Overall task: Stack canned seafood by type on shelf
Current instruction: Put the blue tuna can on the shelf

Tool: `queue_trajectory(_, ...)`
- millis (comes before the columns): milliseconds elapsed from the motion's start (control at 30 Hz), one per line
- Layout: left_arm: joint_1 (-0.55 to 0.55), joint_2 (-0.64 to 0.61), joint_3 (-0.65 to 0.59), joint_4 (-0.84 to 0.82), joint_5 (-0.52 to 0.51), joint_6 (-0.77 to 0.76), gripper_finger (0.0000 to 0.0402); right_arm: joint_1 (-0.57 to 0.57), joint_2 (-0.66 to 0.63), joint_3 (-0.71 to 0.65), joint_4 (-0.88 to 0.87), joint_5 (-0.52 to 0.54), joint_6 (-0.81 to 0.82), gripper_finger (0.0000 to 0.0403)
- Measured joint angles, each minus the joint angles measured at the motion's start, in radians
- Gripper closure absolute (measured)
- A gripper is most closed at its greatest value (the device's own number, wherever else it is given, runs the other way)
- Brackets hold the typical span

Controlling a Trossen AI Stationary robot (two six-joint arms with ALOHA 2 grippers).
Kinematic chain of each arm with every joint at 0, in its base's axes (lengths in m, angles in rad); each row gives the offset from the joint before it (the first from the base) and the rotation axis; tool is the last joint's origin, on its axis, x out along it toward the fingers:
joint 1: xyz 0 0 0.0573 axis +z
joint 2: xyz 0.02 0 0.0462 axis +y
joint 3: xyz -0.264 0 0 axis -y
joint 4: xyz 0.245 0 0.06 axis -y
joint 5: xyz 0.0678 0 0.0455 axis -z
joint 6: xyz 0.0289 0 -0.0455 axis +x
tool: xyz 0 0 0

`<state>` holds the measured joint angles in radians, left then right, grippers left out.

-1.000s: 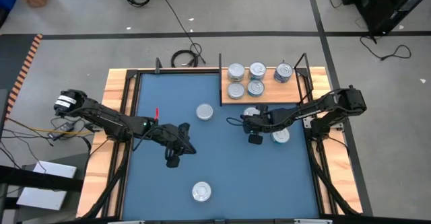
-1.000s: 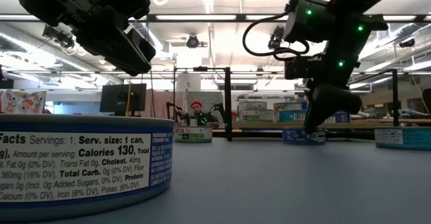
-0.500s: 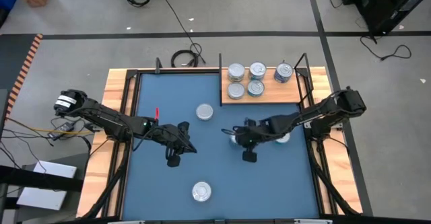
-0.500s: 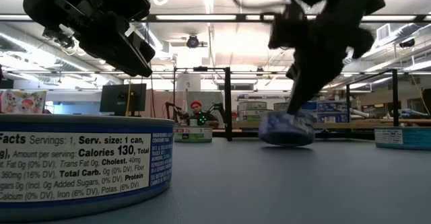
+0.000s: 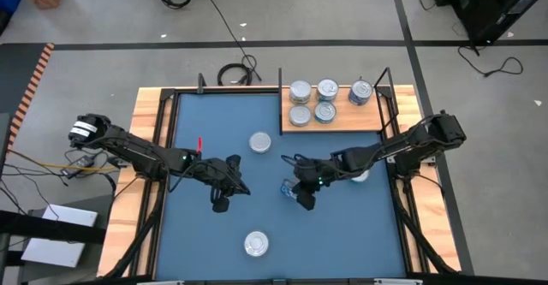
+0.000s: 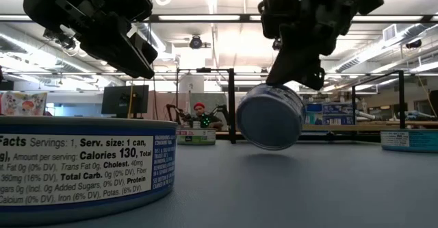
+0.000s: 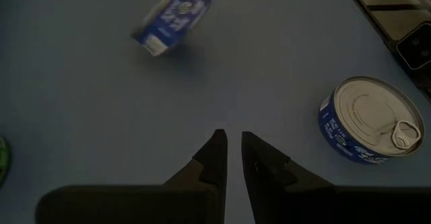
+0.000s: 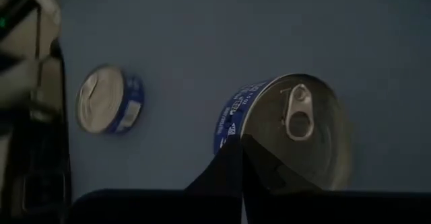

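1. The right gripper (image 5: 301, 192), centre of the high view, clamps a tilted tin (image 6: 270, 116) above the blue mat (image 5: 342, 234).
2. The left gripper (image 5: 221, 199), fingers together, hovers left of it.
3. The shelf (image 5: 338, 122) sits upper right.

shelf (image 5: 341, 122): at the table's back edge, five tins (image 5: 325, 89) on it
loose tin (image 5: 260, 142): mid-mat, left of shelf
another tin (image 5: 255, 245): near front edge

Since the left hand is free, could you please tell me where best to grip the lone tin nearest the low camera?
Grip the tin across its round side wall, coming straight down from above: it stands flat, lid up, low and clear all round. The left hand, fingers nearly together, would need to open first.
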<state>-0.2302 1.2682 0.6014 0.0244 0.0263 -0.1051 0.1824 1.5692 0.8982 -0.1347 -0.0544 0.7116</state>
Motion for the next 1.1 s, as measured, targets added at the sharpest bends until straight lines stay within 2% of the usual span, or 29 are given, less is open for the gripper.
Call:
queue_trajectory(133,0.000,0.000,0.000,-0.001,0.002,0.000,0.0351,-0.019,0.000,0.000,0.028,-0.057,0.050,0.0401)
queue_trajectory(433,0.000,0.000,0.000,-0.001,0.008,-0.003,0.0351,-0.090,-0.004,-0.035,0.025,-0.140,0.047,0.0402)
queue_trajectory(700,0.000,0.000,0.000,-0.002,0.013,-0.004,0.0351,-0.133,-0.004,-0.037,0.014,-0.192,-0.046,0.0394)
queue_trajectory(867,0.000,0.000,0.000,-0.002,0.013,-0.004,0.0351,-0.147,-0.004,-0.035,0.005,-0.185,-0.089,0.0365)
queue_trajectory(1100,0.000,0.000,0.000,-0.002,0.013,-0.008,0.0351,-0.163,-0.001,-0.014,-0.025,-0.164,-0.139,0.0303)
